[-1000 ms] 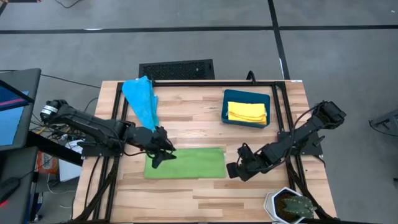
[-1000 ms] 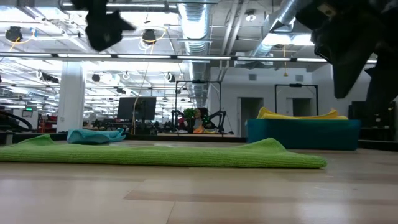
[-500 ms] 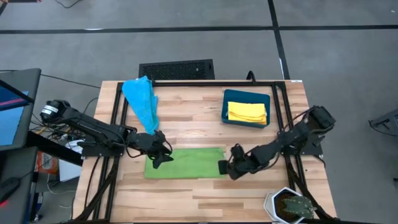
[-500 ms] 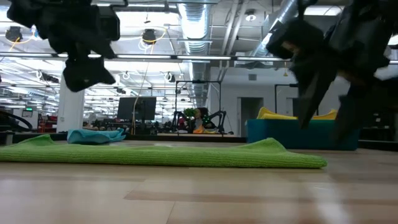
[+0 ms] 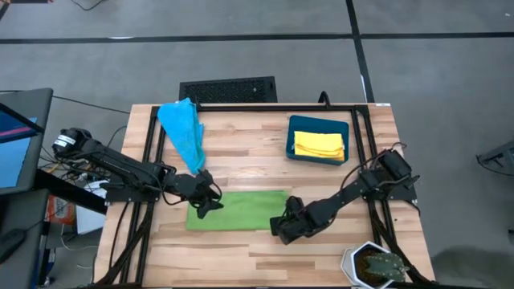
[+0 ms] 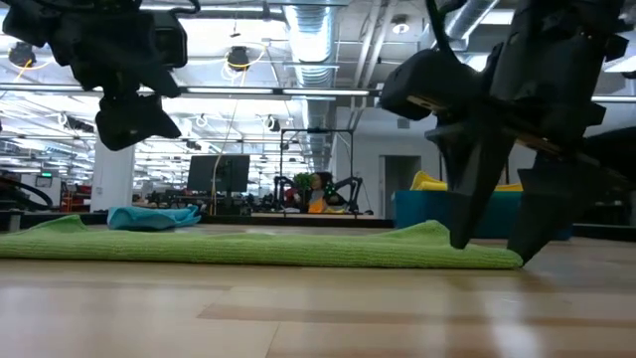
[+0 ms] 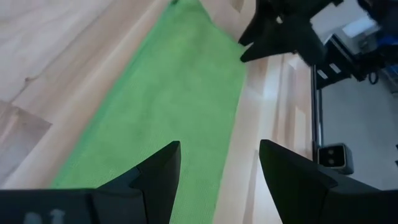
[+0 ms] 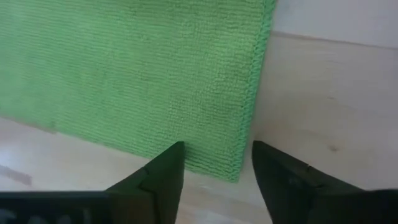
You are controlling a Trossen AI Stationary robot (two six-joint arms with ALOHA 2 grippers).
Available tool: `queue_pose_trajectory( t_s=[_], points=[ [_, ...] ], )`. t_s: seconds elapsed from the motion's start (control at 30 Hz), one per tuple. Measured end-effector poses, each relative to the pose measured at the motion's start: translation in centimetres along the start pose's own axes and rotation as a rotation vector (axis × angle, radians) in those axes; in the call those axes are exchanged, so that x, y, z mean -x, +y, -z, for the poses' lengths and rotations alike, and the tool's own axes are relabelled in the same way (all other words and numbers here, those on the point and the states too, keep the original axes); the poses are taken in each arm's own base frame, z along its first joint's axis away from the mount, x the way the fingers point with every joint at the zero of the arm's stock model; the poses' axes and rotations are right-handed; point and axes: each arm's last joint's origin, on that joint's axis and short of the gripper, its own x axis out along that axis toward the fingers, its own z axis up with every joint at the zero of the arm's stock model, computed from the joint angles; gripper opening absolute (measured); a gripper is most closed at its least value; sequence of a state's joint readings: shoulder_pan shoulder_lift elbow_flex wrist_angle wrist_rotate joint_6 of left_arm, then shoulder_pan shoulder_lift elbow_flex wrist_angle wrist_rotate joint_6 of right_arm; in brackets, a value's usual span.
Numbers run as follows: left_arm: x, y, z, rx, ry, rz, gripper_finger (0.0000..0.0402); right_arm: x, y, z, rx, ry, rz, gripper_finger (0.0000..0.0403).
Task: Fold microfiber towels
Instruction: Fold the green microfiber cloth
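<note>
Two grippers flank the green towel [image 5: 238, 210] from above: left gripper [image 5: 210, 201] over its left end, right gripper [image 5: 279, 227] at its right corner. Low view: towel flat on the table [image 6: 318, 308]. Wrist views: both grippers' fingers spread wide, holding nothing.

I saw a bright green towel [image 5: 238, 210] on the pale, striped wood table [image 5: 265, 152], a light blue towel [image 5: 183, 128] behind it, a yellow towel [image 5: 319, 145] in the dark teal bin [image 5: 292, 135], and black arms.
</note>
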State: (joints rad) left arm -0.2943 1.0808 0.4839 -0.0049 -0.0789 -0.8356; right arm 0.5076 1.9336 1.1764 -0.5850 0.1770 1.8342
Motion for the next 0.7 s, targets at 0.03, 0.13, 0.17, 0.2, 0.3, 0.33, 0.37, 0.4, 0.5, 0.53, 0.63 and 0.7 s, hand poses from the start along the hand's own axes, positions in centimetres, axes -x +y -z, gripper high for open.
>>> queue_pose_trajectory(
  t_s=[0.03,0.13,0.17,0.2,0.3,0.33,0.37,0.4,0.5,0.53,0.63,0.7],
  points=[
    [0.0,0.0,0.0,0.000,-0.008,-0.007,0.0213,-0.1,0.1,-0.1,-0.002,-0.001,0.013,0.0211],
    [0.0,0.1,-0.1,0.000,-0.038,-0.035,0.0213,0.1,0.1,-0.3,-0.004,0.005,0.033,0.0179],
    [0.0,0.1,-0.1,0.000,-0.049,-0.044,0.0213,0.1,0.1,-0.4,-0.004,0.009,0.037,0.0165],
    [0.0,0.1,-0.2,0.000,-0.056,-0.050,0.0213,0.1,0.0,-0.4,-0.004,0.011,0.042,0.0151],
    [0.0,0.1,-0.3,0.007,-0.069,-0.047,0.0213,0.1,-0.1,-0.4,0.000,0.008,0.052,0.0106],
    [0.0,0.0,-0.3,0.010,-0.070,-0.038,0.0213,0.1,-0.1,-0.4,0.002,0.008,0.055,0.0091],
    [0.1,0.0,-0.4,0.016,-0.065,-0.020,0.0213,0.1,-0.2,-0.5,0.003,0.007,0.060,0.0076],
    [0.2,-0.2,-0.5,0.023,-0.061,-0.004,0.0213,0.1,-0.2,-0.5,0.004,0.005,0.066,0.0062],
    [0.7,-0.6,-1.2,0.032,-0.048,0.052,0.0213,0.1,-0.3,-0.5,0.015,0.002,0.075,0.0023],
    [0.9,-0.8,-1.4,0.033,-0.050,0.064,0.0213,0.1,-0.3,-0.5,0.021,0.002,0.076,0.0014],
    [1.3,-1.2,-1.7,0.034,-0.065,0.079,0.0213,0.3,-0.3,-0.5,0.037,0.003,0.072,0.0013],
    [1.4,-1.2,-1.6,0.032,-0.055,0.072,0.0213,0.5,-0.3,-0.7,0.037,0.001,0.070,0.0018]
  ],
)
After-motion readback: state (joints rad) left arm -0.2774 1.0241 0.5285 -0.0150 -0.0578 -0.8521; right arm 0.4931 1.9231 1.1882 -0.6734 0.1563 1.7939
